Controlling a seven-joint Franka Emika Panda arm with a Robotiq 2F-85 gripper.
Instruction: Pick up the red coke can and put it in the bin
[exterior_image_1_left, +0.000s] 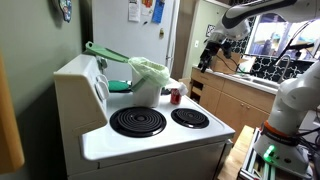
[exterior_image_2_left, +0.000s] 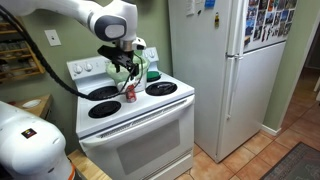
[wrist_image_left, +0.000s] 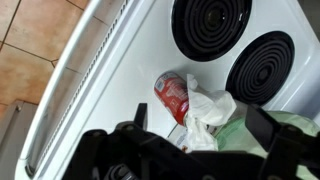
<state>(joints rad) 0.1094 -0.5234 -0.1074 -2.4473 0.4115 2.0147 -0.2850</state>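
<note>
The red coke can (exterior_image_1_left: 176, 96) stands on the white stove top beside the bin (exterior_image_1_left: 148, 80), a pale container lined with a crinkled light-green bag. Both show in the other exterior view, the can (exterior_image_2_left: 129, 92) in front of the bin (exterior_image_2_left: 149, 68). In the wrist view the can (wrist_image_left: 172, 94) lies just beyond my fingers, next to white crumpled plastic (wrist_image_left: 207, 108) and the green bag (wrist_image_left: 255, 140). My gripper (exterior_image_2_left: 122, 70) hangs above the can, open and empty, with its fingers spread either side (wrist_image_left: 200, 130).
Two black coil burners (exterior_image_1_left: 138, 121) (exterior_image_1_left: 190, 118) take up the front of the stove top (exterior_image_1_left: 220, 135). A flat darker-green piece (exterior_image_1_left: 105, 52) leans behind the bin by the raised back panel (exterior_image_1_left: 78, 85). A white fridge (exterior_image_2_left: 215, 70) stands next to the stove.
</note>
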